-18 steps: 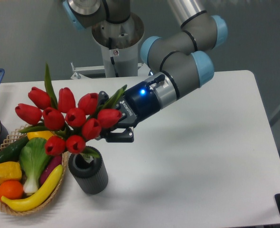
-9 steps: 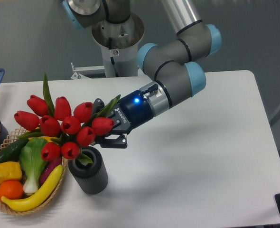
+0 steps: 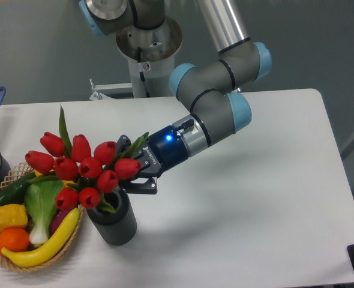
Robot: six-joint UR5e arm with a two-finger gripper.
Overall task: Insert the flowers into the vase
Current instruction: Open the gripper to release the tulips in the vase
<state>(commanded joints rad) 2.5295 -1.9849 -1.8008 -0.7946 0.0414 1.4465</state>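
the flowers [image 3: 81,169] partly hide the vase [image 3: 113,219] mouth, their own stems and the gripper [image 3: 131,171] fingertips.

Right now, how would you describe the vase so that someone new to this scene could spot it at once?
Start at the wicker basket of fruit and vegetables at the table's front left corner. Just to its right stands the vase, under the red tulips that the claw holds. It is the only dark grey ribbed cylinder there.

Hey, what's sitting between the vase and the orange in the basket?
In the fixed camera view, the yellow banana lies between the vase and the orange, curving along the near edge of the wicker basket.
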